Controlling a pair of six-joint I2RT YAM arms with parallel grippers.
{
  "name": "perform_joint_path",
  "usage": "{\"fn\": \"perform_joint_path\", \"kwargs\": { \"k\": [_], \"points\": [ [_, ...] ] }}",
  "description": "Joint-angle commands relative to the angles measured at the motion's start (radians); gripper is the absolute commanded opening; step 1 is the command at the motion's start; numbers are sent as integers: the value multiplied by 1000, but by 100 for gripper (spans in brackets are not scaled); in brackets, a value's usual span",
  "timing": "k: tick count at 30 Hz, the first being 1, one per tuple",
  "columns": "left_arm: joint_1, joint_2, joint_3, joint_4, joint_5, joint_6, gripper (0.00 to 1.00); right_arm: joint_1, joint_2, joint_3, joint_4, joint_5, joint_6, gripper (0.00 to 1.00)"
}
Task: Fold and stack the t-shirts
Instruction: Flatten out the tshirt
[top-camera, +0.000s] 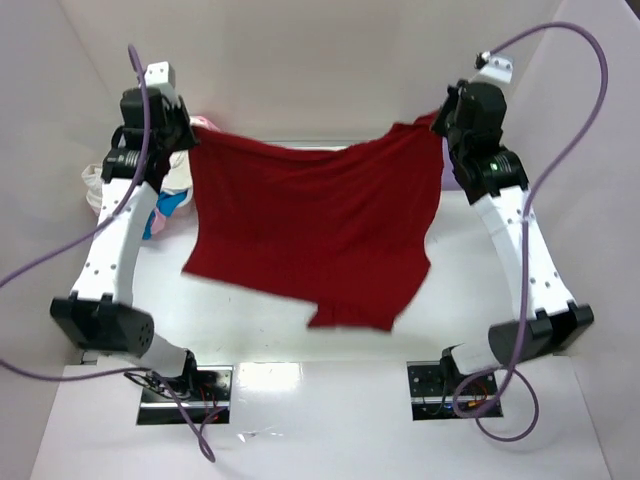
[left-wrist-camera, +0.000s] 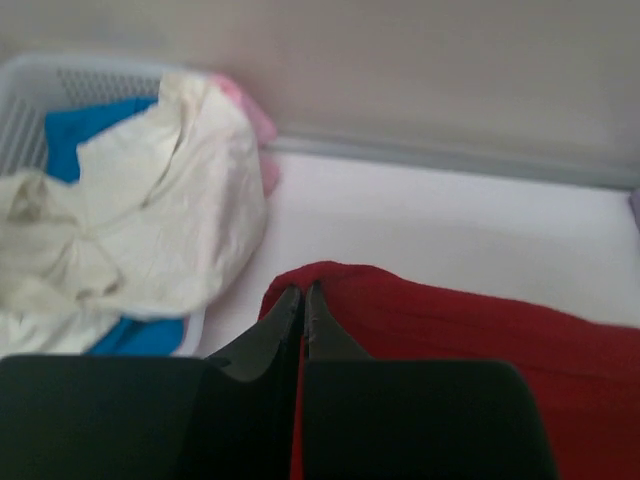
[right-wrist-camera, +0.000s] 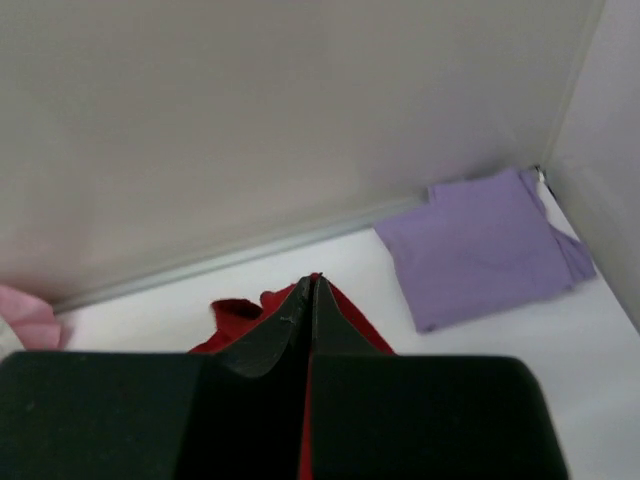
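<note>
The dark red t-shirt (top-camera: 315, 225) hangs spread in the air between both arms, its lower edge loose above the table. My left gripper (top-camera: 190, 135) is shut on its left top corner; in the left wrist view (left-wrist-camera: 303, 293) red cloth (left-wrist-camera: 480, 330) is pinched between the closed jaws. My right gripper (top-camera: 440, 125) is shut on the right top corner, also in the right wrist view (right-wrist-camera: 310, 285). A folded pale lavender t-shirt (right-wrist-camera: 480, 245) lies at the back right corner. Cream-white (left-wrist-camera: 150, 220), bright blue (left-wrist-camera: 85, 130) and pink (left-wrist-camera: 255, 115) t-shirts lie in the basket.
The white lattice basket (left-wrist-camera: 30, 85) stands at the back left, behind the left arm (top-camera: 120, 240). White walls close in the table at the back and both sides. The right arm (top-camera: 515, 235) rises along the right side.
</note>
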Motion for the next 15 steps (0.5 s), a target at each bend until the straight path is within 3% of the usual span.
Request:
{"fn": "perform_joint_path", "kwargs": {
  "k": [1, 6, 9, 15],
  "points": [
    [0, 108, 108, 122, 13, 19, 0, -14, 113, 110, 158, 20, -5, 0],
    [0, 113, 220, 94, 23, 38, 0, -14, 137, 273, 135, -6, -5, 0],
    [0, 35, 206, 85, 51, 38, 0, -14, 55, 285, 110, -27, -5, 0],
    [0, -337, 17, 48, 106, 7, 0, -14, -257, 122, 54, -88, 27, 0]
  ]
}}
